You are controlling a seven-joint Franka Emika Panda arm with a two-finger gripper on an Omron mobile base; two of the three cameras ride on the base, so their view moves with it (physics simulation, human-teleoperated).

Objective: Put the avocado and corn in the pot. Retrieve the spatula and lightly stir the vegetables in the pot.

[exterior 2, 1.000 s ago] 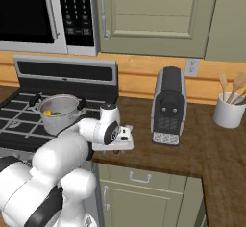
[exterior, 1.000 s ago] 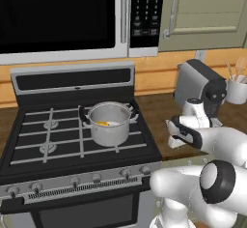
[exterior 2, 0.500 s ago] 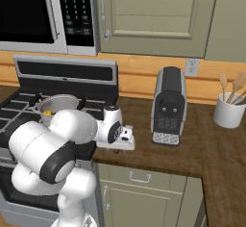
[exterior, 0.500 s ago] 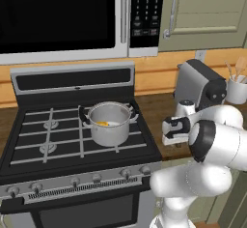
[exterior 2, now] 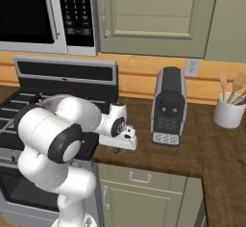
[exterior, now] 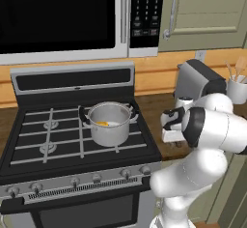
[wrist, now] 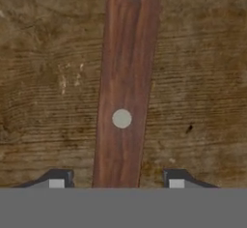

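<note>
The spatula [wrist: 124,92] lies flat on the table [wrist: 43,77], right of the pot [exterior: 109,123]. Its riveted wooden handle looks stiff, light and smooth. The claw [wrist: 116,179] straddles it, part-open, not yet gripping. Grasp mid-handle.

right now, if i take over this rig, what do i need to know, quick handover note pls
Gripper: low over the wooden counter right of the stove, fingertips on either side of the spatula handle with a gap on both sides; not gripping it yet.
Spatula: lying flat on the counter, brown handle with two pale rivets, running straight between the fingers.
Pot: on the stove, with the corn visible inside. The avocado cannot be made out.
Done: corn in the pot.
Left: close on the spatula, lift it, carry it to the pot and stir lightly; check the avocado is in.
</note>
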